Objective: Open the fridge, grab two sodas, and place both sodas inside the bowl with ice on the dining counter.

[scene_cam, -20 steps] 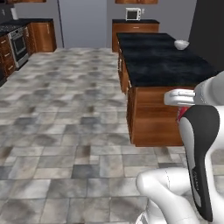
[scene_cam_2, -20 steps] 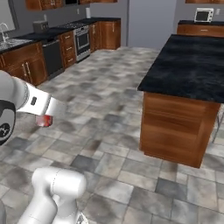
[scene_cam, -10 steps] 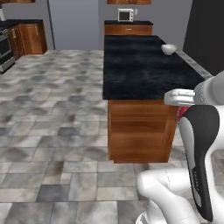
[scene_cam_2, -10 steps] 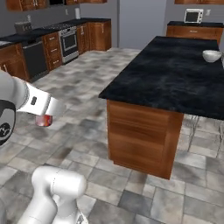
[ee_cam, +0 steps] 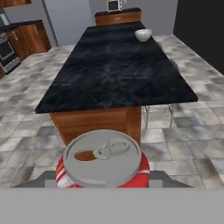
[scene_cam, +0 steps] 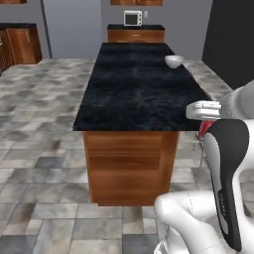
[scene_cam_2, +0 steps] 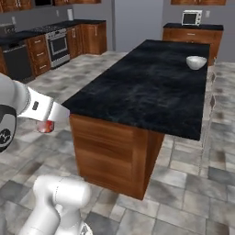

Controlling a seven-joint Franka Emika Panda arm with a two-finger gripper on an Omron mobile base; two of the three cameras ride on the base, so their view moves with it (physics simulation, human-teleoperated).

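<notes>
One soda, the red can (ee_cam: 103,164), is sitting clenched in my gripper (ee_cam: 103,186), silver top facing the hand camera; from the right base camera I am seeing it as a red patch under the wrist (scene_cam_2: 45,126), hanging over the floor and well short of the counter. I am not seeing the second soda anywhere.

Over the last second the whole scene has been swinging: the base is turning and driving, and the dining counter (scene_cam: 139,84) has slid from the right side of the left base picture to dead centre, its near short end now squarely facing me. The can's place against the arm is not changing, so the grip is holding through the drive.

The bowl (scene_cam: 173,61) is standing near the far right corner of the counter, close to the right edge, well apart from the can. I cannot make out the ice at this range.

I am judging this as the carry leg for the first soda: the approach is lining up, but I am still needing to drive along the counter's right side before the arm can reach the bowl.
</notes>
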